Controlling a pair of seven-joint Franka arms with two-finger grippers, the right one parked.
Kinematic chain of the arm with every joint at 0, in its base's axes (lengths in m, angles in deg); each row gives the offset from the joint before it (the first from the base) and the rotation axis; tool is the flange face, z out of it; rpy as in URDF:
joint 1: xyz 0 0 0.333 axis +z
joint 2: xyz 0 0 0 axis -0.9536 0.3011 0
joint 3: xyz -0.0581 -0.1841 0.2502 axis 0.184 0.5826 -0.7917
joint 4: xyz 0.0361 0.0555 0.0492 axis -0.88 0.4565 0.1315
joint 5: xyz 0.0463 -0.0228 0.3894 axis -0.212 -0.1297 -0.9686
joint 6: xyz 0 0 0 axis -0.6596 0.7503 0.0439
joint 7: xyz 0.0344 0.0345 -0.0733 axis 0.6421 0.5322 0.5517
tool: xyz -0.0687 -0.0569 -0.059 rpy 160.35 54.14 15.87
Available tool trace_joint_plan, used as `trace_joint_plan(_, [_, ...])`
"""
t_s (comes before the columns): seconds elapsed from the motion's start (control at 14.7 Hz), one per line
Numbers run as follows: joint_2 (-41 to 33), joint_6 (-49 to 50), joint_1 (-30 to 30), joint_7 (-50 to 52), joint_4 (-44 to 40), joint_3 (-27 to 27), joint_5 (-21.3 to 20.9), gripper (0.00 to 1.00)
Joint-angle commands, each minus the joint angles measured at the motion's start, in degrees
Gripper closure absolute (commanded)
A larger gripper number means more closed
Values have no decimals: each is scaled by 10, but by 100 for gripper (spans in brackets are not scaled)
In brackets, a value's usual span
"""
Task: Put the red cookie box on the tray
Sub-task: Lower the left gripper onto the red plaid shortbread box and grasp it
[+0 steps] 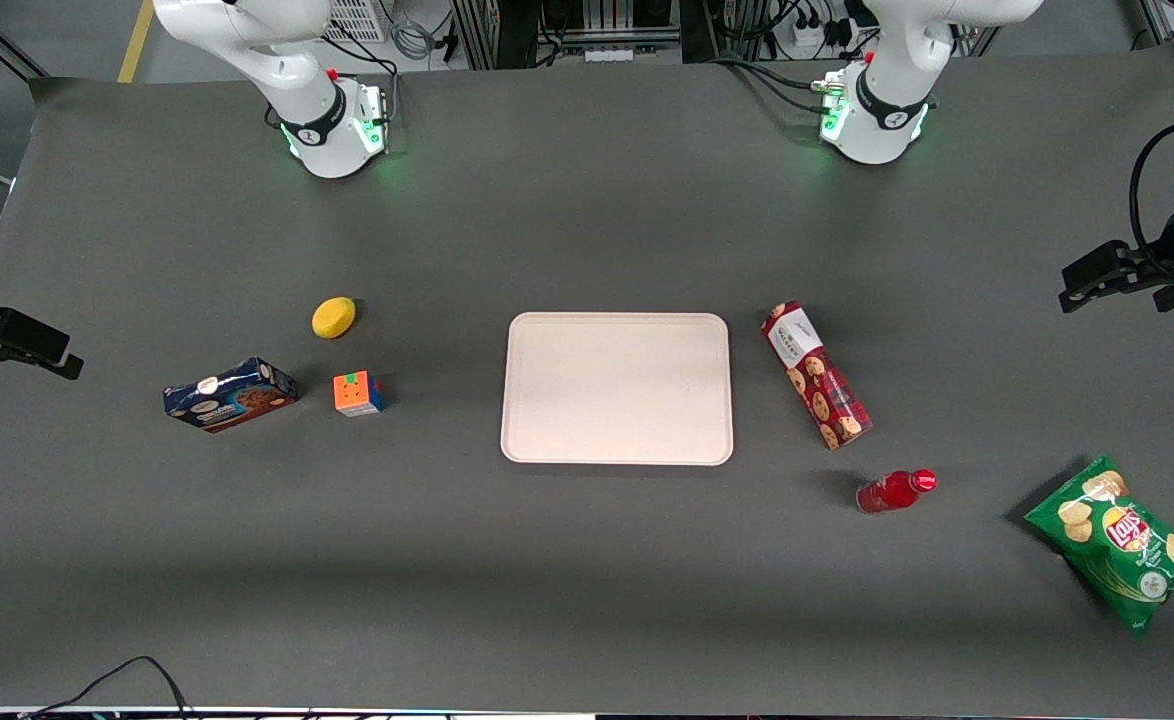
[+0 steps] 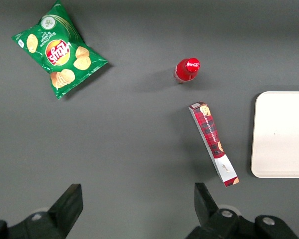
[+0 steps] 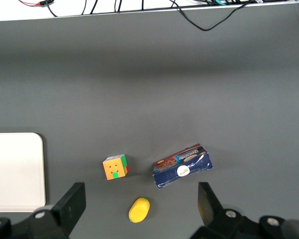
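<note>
The red cookie box lies flat on the dark table beside the tray, on the working arm's side, with its white-label end farther from the front camera. The cream-white tray holds nothing. Both show in the left wrist view: the box and one edge of the tray. My left gripper is open and empty, high above the table, with bare table between its fingers. It is well apart from the box.
A small red bottle lies near the box's nearer end. A green chips bag lies toward the working arm's end. A blue cookie box, a colour cube and a yellow object lie toward the parked arm's end.
</note>
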Motion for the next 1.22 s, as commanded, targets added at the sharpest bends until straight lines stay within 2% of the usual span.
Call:
trace_joint_plan(0.0, [-3,8,1,-12,0,1,1,0])
trace_joint_plan(0.27, [11,-2,1,-7,19,2,5,0])
trace_joint_plan(0.41, [18,-18,-1,5,50,2,33,0])
trace_joint_plan(0.61, [19,-157,-2,71,165,11,53,0])
trace_joint_plan(0.68, [21,-195,-2,105,196,29,59,0])
trace_joint_plan(0.88, [36,-294,-3,236,263,78,61,0])
trace_joint_plan(1.16, [72,-435,-7,335,336,127,61,0])
